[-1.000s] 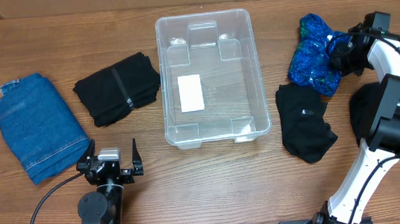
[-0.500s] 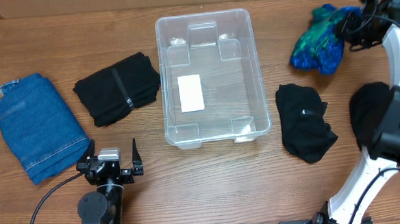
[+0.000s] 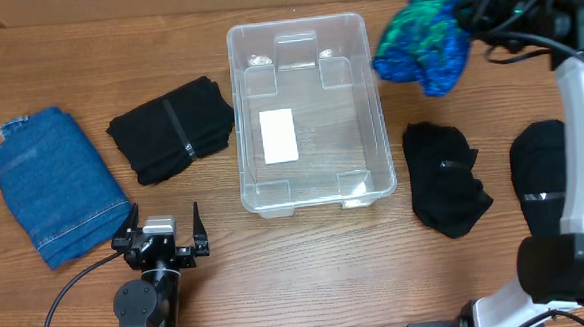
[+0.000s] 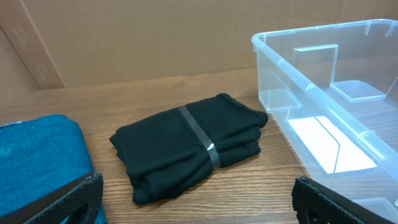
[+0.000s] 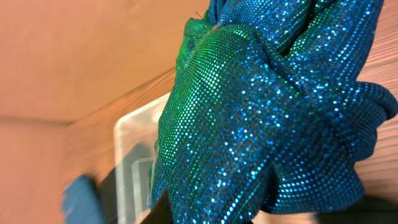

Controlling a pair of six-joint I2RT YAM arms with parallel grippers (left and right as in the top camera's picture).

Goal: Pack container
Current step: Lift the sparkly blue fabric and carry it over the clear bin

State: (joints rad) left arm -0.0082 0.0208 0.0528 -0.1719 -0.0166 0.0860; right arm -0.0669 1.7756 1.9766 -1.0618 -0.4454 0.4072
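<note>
Your left gripper (image 3: 161,228) rests at the near table edge, fingers spread, holding nothing. The clear container (image 3: 350,120) sits mid-table. Beyond, your right gripper (image 3: 482,5) clamps a sequined blue-green garment (image 3: 421,39) by the middle of its right side.

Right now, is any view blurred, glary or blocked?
Overhead: evenly lit and sharp, the lifted sparkly cloth slightly soft. Left wrist: sharp, bright sheen on the clear bin. Right wrist: the cloth fills the frame; the background is blurred.
</note>
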